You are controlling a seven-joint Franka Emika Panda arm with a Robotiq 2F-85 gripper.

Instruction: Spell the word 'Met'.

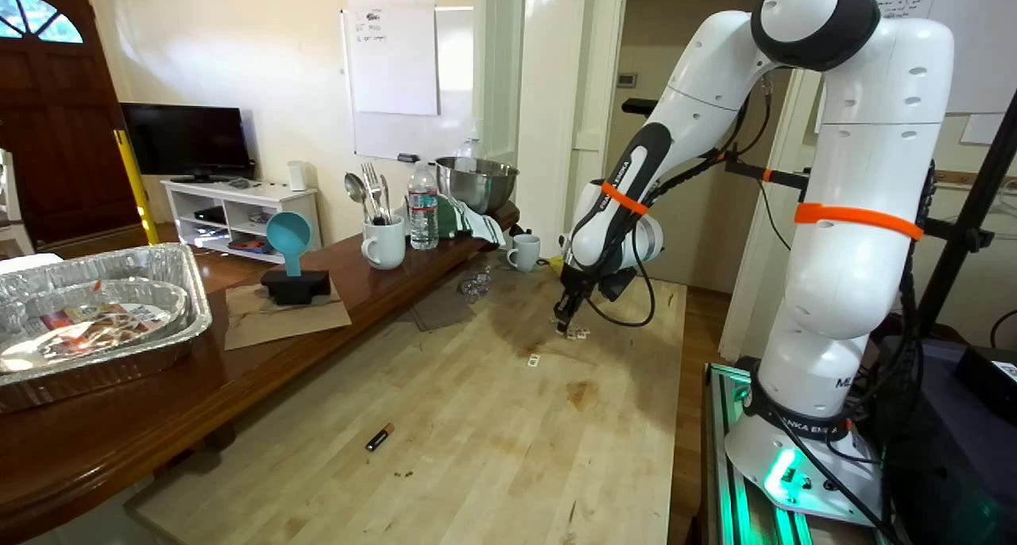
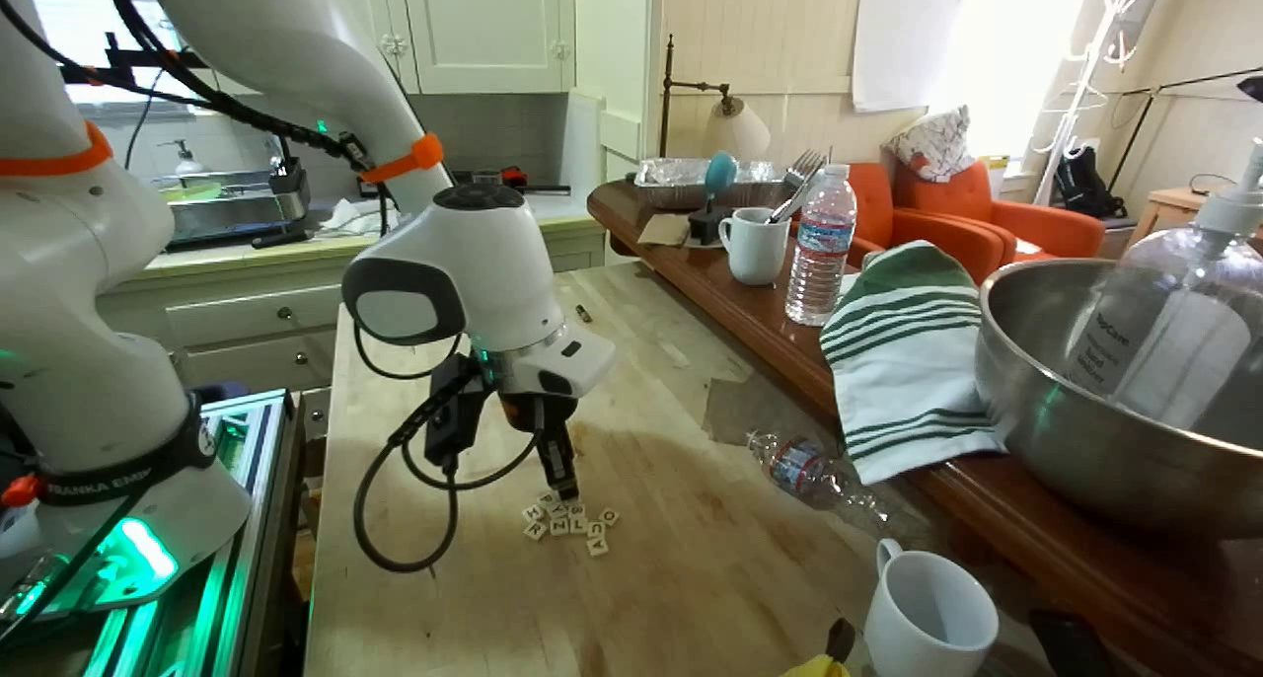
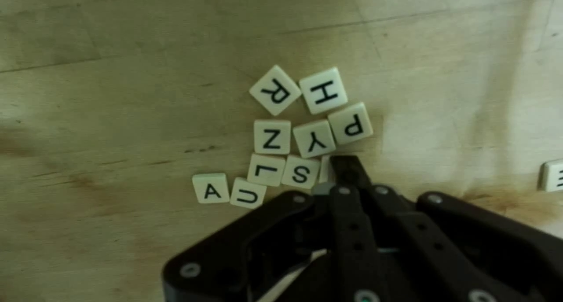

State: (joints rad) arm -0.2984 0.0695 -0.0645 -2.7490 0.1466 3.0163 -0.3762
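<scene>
Pointing down at the letter tiles (image 3: 281,139) clustered on the wooden tabletop (image 1: 477,418) before me, the gripper (image 2: 562,488) stands with fingers pressed together, partly hiding one tile (image 3: 324,169); another tile (image 3: 553,176) lies well apart.

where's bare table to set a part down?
Between the battery and the robot-side edge of the wooden table; also between the letter tiles and the crumpled bottle. Crowded: around the gripper, tiles bunched by its tips, and beside the dark counter, with that bottle and a white mug.
</scene>
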